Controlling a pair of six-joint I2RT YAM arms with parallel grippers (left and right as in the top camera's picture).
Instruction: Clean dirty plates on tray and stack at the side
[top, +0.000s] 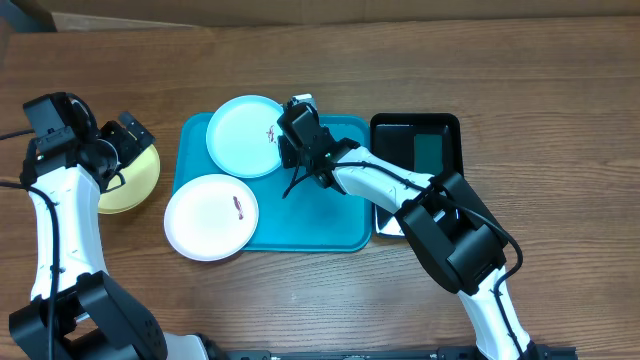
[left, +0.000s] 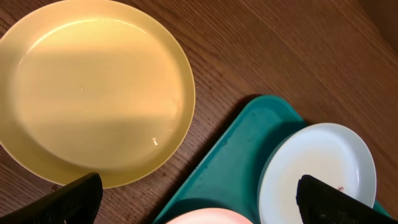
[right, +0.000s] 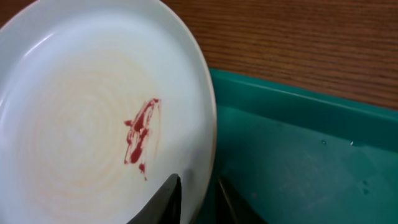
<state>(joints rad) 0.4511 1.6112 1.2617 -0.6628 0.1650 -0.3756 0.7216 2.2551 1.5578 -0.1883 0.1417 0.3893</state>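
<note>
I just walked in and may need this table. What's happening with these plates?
The right hand is closing its fingers on the rim of the pale blue plate, which lies on the teal tray and shows a red smear. The white plate, also smeared, overhangs the tray's near-left corner. The yellow plate lies on the table beside the tray with no smear visible, and the left hand is open above it.

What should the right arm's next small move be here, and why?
Probably close the right pincer on the rim of the blue plate, if it isn't gripped yet: its fingers straddle that rim, a red smear shows, and the plate lies on the tray.
</note>
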